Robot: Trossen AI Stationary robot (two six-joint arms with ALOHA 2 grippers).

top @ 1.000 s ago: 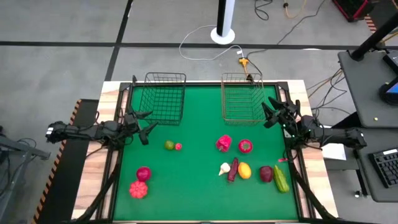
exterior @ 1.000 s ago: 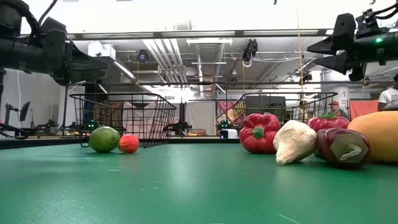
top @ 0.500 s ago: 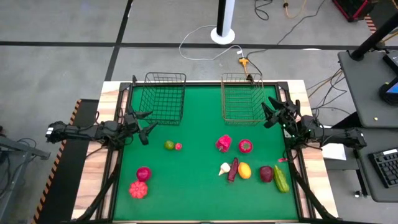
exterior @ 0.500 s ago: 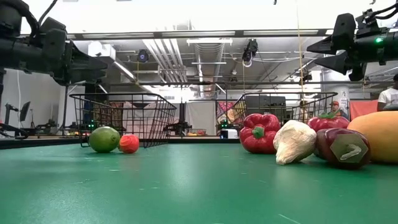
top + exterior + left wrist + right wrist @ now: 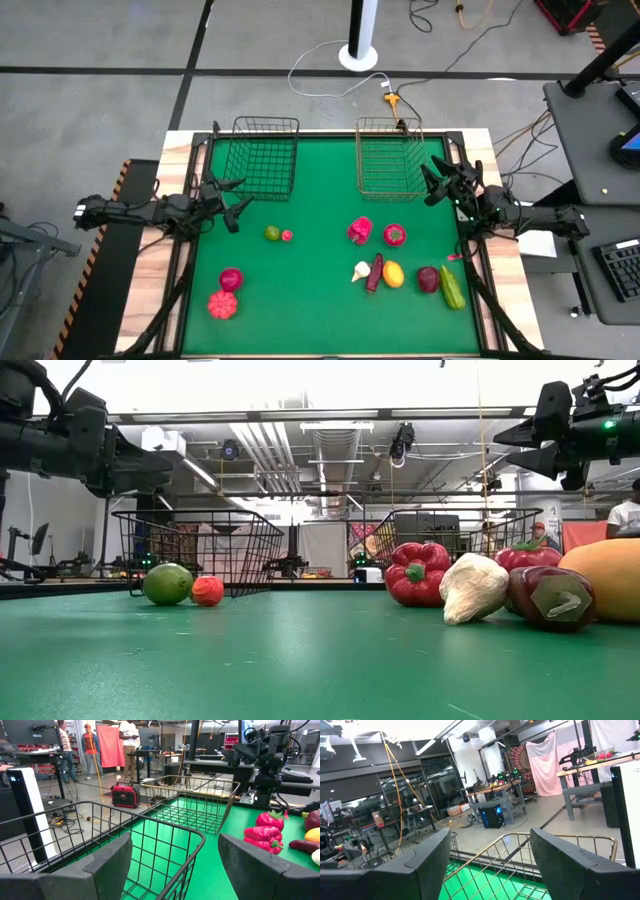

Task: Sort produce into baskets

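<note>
Gaping wide and empty, left claw (image 5: 228, 198) and right claw (image 5: 431, 182) hover apart.

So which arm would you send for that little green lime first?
Probably the left. Its open gripper hangs just beside the lime, while the right gripper waits across the mat, nearer the copper basket.

A flat green felt-like table mat (image 5: 320, 290) covers the worktop, framed by a pale wooden table edge (image 5: 150, 270). On the grey floor beyond stands a white cylindrical post on a round white base (image 5: 362, 35), with a loose white cable (image 5: 320, 62) curling from it toward an orange plug (image 5: 392, 98). A dark keyboard (image 5: 620, 268) lies on a side desk at the far right. In the left wrist view a red boxy machine (image 5: 125, 795) sits on the floor, and several people (image 5: 90, 742) stand near a hanging red cloth (image 5: 110, 745) (faces too far off to make out).
</note>
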